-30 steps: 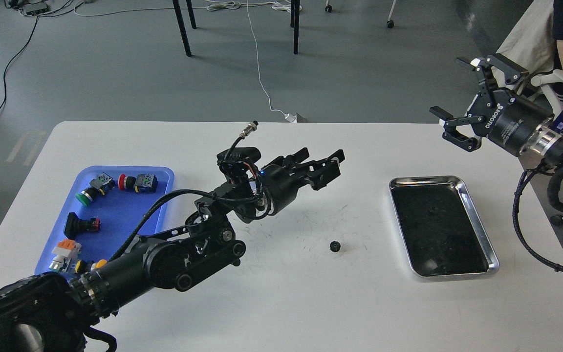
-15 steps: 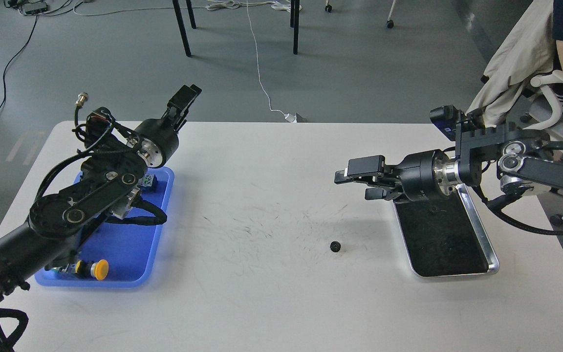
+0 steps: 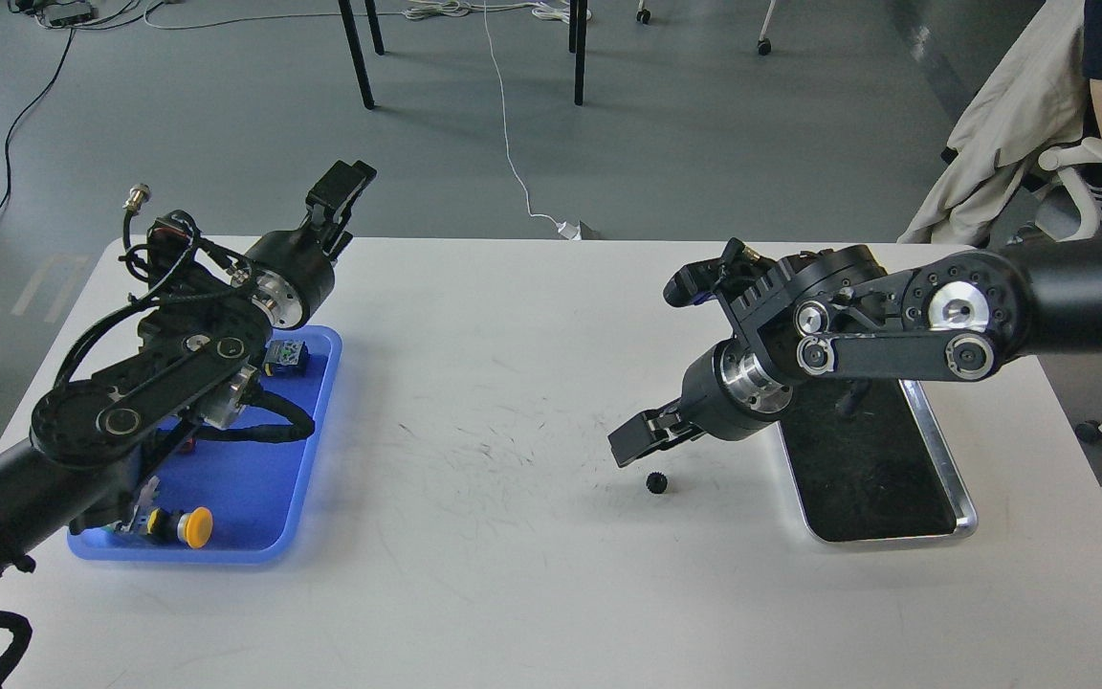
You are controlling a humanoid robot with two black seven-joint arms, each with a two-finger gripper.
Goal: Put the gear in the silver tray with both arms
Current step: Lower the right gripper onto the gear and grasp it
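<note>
The gear [image 3: 656,482] is small and black and lies on the white table, left of the silver tray [image 3: 955,471]. The tray's dark floor holds nothing. My right arm reaches in over the tray's far half. The right gripper [image 3: 645,442] points down and to the left, just above and slightly left of the gear, with its fingers wide apart and nothing between them. My left gripper [image 3: 341,194] is raised over the table's back left, above the blue tray [image 3: 254,478]. It points up and away, its fingers overlap in the view, and it holds nothing that I can see.
The blue tray holds a yellow push button [image 3: 192,525], a blue switch block [image 3: 285,356] and other parts under my left arm. A seated person and a chair [image 3: 1101,163] are past the table's right back corner. Table legs [image 3: 357,57] stand behind.
My right arm swung from high at the right, across the tray, down to the gear. My left arm pulled back from the table's middle to the back left, above the blue tray. The gear has not moved.
</note>
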